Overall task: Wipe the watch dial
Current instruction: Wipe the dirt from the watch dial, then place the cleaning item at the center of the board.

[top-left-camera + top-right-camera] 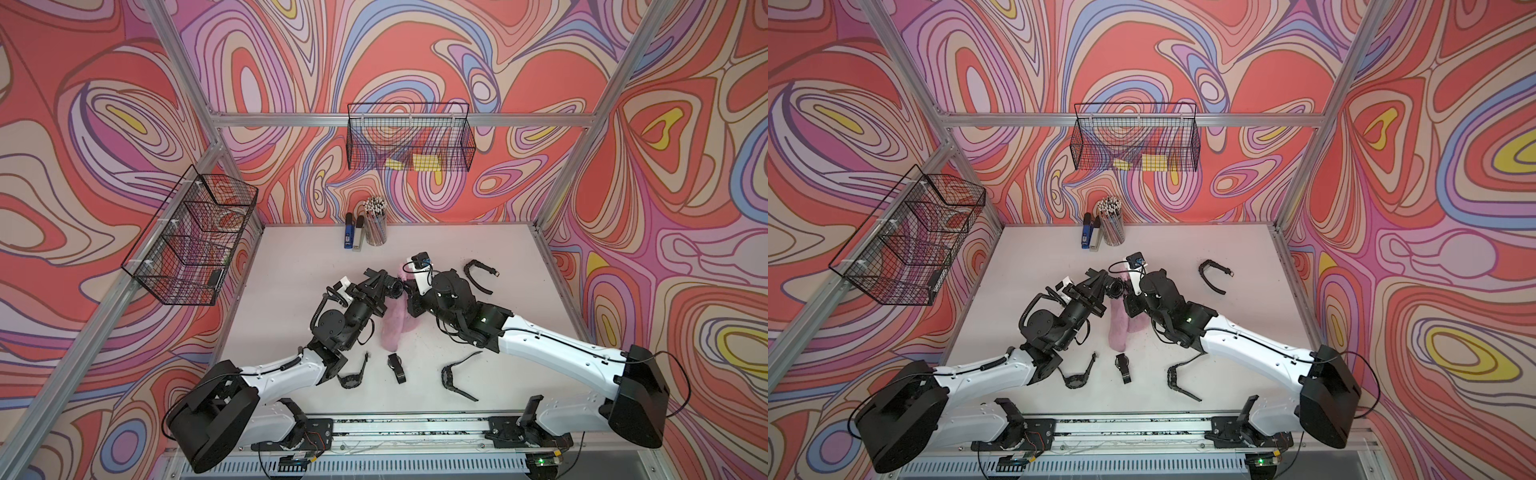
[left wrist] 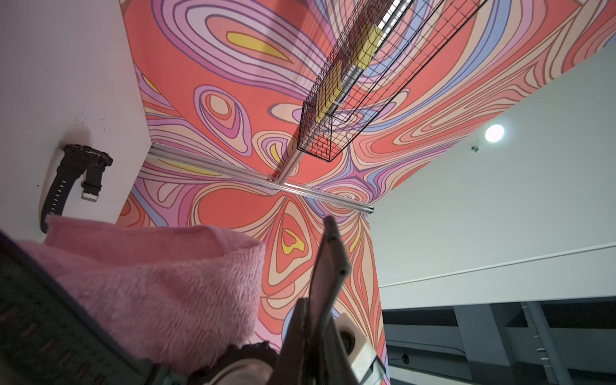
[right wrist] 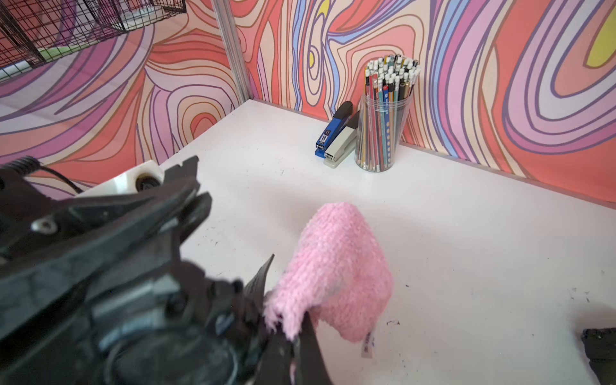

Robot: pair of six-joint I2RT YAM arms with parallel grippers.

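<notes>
Right gripper [image 3: 296, 336] jaws pinch the pink cloth [image 3: 336, 266]. Left gripper [image 1: 388, 287] jaws clamp the black watch [image 1: 396, 289] mid-frame in both top views, touching the cloth above the white table [image 1: 291, 270].

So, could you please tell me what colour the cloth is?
Pink, with a fluffy pile. The cloth shows best in the right wrist view.

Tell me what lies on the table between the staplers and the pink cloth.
Nothing: the table between the staplers and the pink cloth is bare except small dark specks, as the right wrist view shows.
</notes>
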